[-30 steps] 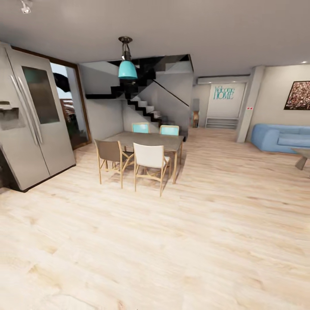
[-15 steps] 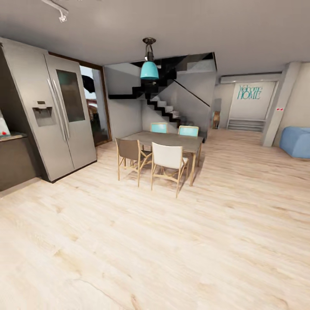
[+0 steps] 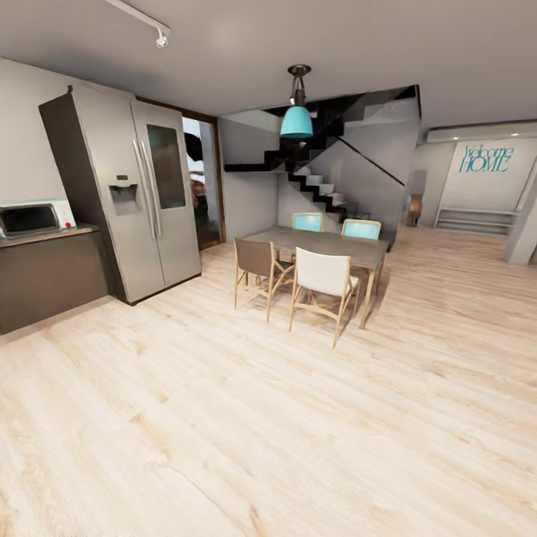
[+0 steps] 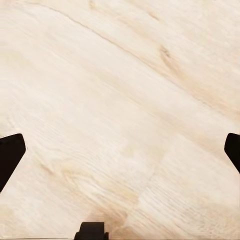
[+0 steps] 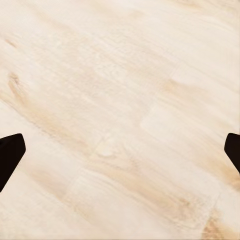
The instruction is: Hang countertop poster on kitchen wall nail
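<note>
The poster and the wall nail are out of view. In the head view, the end of a dark cabinet run with a grey worktop point(image 3: 46, 236) stands at the left and carries a microwave point(image 3: 30, 218). My left gripper point(image 4: 120, 155) hangs open over bare light wood floor, its dark fingertips point(image 4: 10, 152) wide apart with nothing between them. My right gripper point(image 5: 120, 155) is likewise open above the floor, and its fingertips point(image 5: 9, 150) hold nothing.
A tall steel fridge point(image 3: 138, 198) stands next to the cabinets. A dining table point(image 3: 321, 246) with several chairs sits mid-room under a turquoise lamp point(image 3: 296, 121). Stairs point(image 3: 321, 186) rise behind it. Open wood floor point(image 3: 246, 418) stretches in front of me.
The whole view has swung left: fridge and table slid right in the picture, the blue sofa left it, and the cabinet with the microwave came in at the left.
</note>
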Motion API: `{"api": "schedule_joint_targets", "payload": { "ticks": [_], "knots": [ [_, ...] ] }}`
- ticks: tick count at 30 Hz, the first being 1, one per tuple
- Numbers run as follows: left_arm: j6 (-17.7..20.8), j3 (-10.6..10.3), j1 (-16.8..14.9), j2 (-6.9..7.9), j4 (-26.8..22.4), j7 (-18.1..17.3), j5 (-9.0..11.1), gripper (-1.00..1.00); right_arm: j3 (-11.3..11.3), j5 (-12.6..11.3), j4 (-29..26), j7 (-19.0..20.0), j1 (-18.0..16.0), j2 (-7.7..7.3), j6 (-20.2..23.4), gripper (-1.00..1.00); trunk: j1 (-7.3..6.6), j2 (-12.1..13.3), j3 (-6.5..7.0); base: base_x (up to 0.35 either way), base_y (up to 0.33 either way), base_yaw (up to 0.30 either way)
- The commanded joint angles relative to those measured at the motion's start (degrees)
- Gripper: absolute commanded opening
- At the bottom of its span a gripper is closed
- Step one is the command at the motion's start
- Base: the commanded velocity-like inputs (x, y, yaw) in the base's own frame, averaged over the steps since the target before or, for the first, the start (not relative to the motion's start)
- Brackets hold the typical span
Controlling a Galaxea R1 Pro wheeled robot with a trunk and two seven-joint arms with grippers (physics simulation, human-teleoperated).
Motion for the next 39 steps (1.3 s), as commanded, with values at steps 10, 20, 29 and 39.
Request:
{"api": "schedule_joint_targets", "payload": {
  "ticks": [10,20,29,39],
  "knots": [
    [-0.09,0.12,0.02,-0.03,-0.06,-0.02,-0.02,1.00,0.08,0.05,0.11,-0.02,-0.08,0.01,-0.16,1.00,0.00,-0.02,-0.05,0.000,0.000,0.288],
    [-0.09,0.12,0.02,-0.06,-0.06,-0.02,-0.02,1.00,0.08,0.05,0.11,-0.02,-0.08,0.06,-0.15,1.00,0.00,-0.02,-0.05,0.000,0.000,0.288],
    [-0.08,0.12,0.02,-0.03,-0.06,-0.02,-0.01,1.00,0.08,0.05,0.11,-0.02,-0.09,0.07,-0.16,1.00,0.00,-0.02,-0.05,0.000,0.000,0.288],
    [-0.09,0.12,0.02,-0.05,-0.06,-0.01,-0.01,1.00,0.08,0.12,0.11,-0.02,-0.09,0.07,-0.17,1.00,0.00,-0.02,-0.05,0.000,0.000,0.288]
  ]
}}
